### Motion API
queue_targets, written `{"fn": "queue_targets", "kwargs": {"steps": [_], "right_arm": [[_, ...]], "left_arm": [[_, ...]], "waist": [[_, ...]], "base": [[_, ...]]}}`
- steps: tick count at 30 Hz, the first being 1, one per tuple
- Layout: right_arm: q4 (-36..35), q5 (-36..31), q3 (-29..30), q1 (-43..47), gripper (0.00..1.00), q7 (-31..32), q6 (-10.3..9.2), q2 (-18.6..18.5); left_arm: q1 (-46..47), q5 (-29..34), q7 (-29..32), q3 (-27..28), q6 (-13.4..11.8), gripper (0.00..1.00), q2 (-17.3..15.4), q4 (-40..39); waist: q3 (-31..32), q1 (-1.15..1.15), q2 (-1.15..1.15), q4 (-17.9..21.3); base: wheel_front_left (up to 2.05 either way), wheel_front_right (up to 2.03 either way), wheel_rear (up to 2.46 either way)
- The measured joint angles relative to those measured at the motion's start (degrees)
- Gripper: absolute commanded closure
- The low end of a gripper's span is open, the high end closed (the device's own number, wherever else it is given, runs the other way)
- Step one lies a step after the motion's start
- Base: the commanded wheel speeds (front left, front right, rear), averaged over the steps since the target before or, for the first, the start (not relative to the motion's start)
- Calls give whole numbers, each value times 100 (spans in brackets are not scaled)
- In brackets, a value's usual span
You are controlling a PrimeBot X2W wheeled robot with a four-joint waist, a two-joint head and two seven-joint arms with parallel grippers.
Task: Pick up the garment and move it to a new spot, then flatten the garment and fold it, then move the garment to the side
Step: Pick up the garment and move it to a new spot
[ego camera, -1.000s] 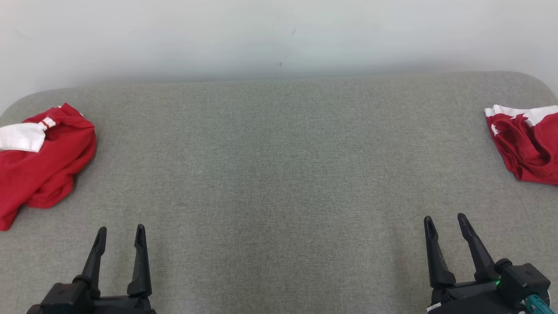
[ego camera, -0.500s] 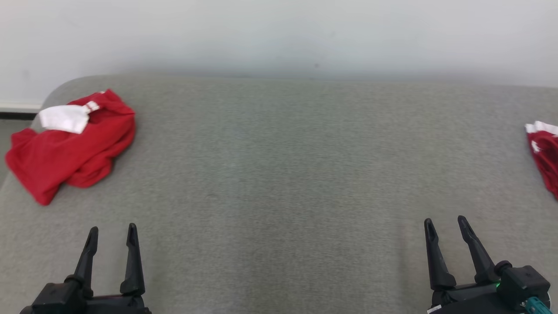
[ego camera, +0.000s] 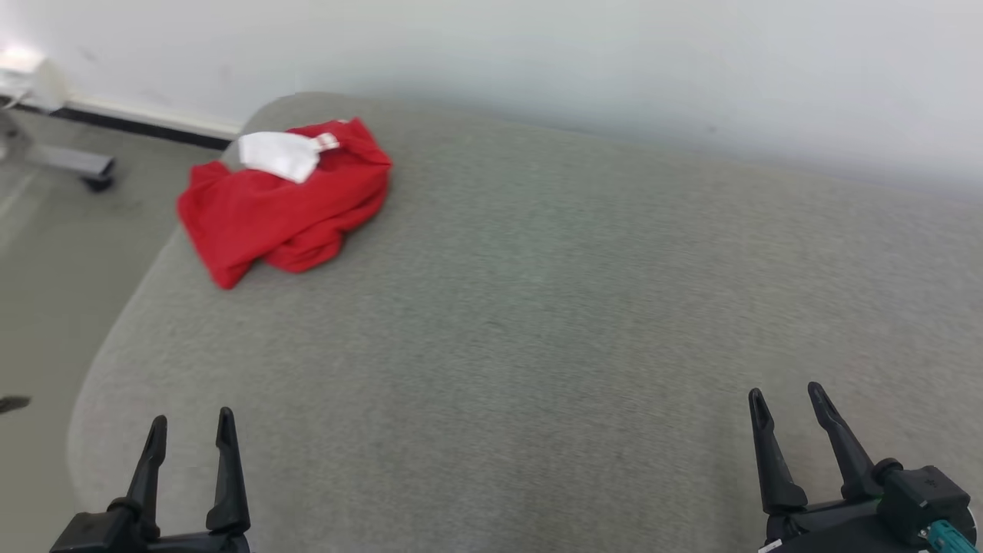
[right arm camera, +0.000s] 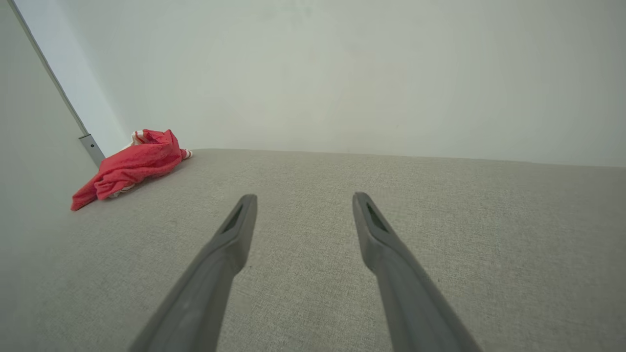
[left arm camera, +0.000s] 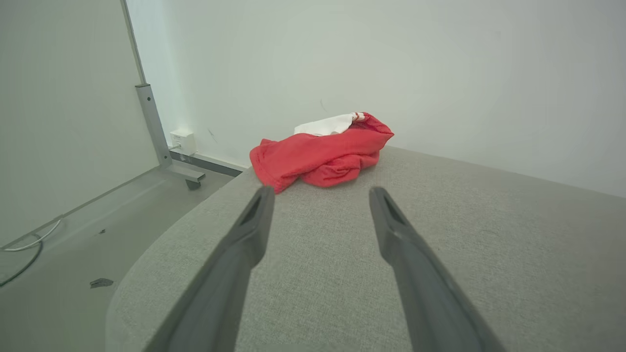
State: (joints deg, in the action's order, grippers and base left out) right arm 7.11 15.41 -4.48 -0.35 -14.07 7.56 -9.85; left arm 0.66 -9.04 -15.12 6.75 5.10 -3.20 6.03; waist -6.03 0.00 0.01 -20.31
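Note:
A crumpled red garment (ego camera: 288, 203) with a white patch lies near the far left corner of the grey padded table (ego camera: 537, 307). My left gripper (ego camera: 192, 418) hovers open at the lower left, well short of it, nothing between its fingers. In the left wrist view the garment (left arm camera: 323, 151) sits straight ahead beyond the open left gripper (left arm camera: 318, 193). My right gripper (ego camera: 787, 393) stands open at the lower right over bare fabric. The right wrist view shows the garment (right arm camera: 132, 166) far off to the left of the open right gripper (right arm camera: 303, 198).
A pale wall (ego camera: 576, 54) runs behind the table. The floor (ego camera: 46, 253) drops away past the table's rounded left edge. A metal stand on a wheeled foot (left arm camera: 164, 146) and a wall socket (left arm camera: 182, 142) sit on the floor at the left.
The head camera has swung to the left: the garment now sits nearer the picture's middle, and a second red garment at the right has left the picture. Both grippers stay open.

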Motion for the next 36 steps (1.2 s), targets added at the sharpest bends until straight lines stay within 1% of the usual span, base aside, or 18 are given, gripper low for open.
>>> {"fn": "queue_targets", "kwargs": {"steps": [9, 12, 15, 27, 32, 36], "right_arm": [[-38, -29, 9, 5, 0, 87, 0, -78], [-36, -30, -68, -10, 0, 103, 0, -82], [-25, -30, -107, -76, 0, 116, 0, -92], [25, -29, -60, -55, 0, 93, 0, -114], [-62, -98, 64, -115, 0, 111, 0, -130], [-194, -164, 216, -215, 0, 155, 0, -169]], "left_arm": [[-114, -57, 0, 40, -24, 0, 15, 24], [-163, -76, 0, 105, -62, 0, 16, -48], [-217, -98, 0, 158, -63, 0, 18, -78], [-222, -100, 0, 160, -100, 0, 22, -55], [33, -98, 0, 183, -55, 0, 12, -48], [538, -101, -1, 286, -54, 0, -104, -44]], "waist": [[-4, 0, 0, -765], [-5, 0, 0, -939], [-18, 0, 0, -1032], [5, -1, 0, -979], [-61, -1, 0, -783], [-200, 0, 0, -555]], "base": [[0, 0, 0], [0, 0, 0], [0, 0, 0], [0, 0, 0], [0, 0, 0], [0, 0, 0]]}}
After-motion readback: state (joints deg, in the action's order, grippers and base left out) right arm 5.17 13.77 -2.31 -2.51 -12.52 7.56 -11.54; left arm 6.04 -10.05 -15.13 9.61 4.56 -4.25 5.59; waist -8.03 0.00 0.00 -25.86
